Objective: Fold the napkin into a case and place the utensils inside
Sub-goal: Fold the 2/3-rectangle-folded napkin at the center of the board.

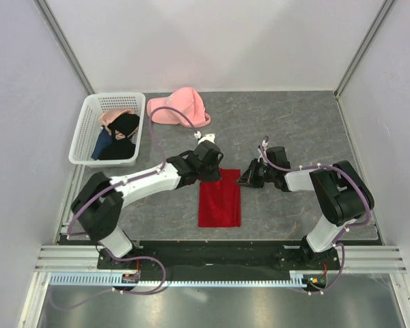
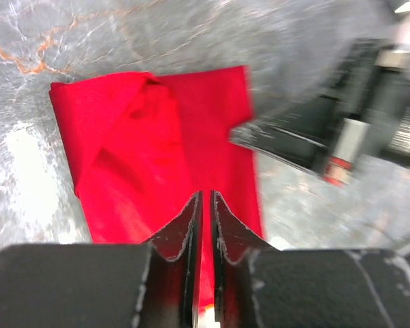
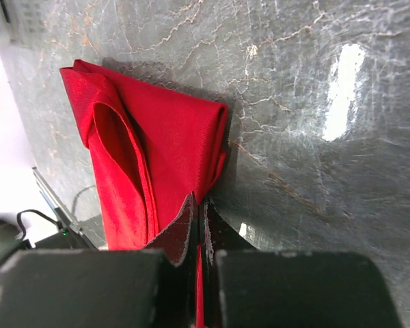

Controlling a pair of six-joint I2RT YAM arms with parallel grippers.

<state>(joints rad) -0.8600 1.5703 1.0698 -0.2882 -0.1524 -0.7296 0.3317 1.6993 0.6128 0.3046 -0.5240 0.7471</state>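
Right end effector [image 3: 198, 202] pinches napkin [image 3: 165, 137] — seemingly.

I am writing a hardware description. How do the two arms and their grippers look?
The left arm and right arm have white links, black joints and purple cables along them. The left gripper and right gripper have black, wedge-shaped fingers.

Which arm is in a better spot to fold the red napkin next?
Right, probably. The right pincer is shut on the napkin, with red cloth showing between the jaws. The left pincer is at the napkin too, but it does not hold it.
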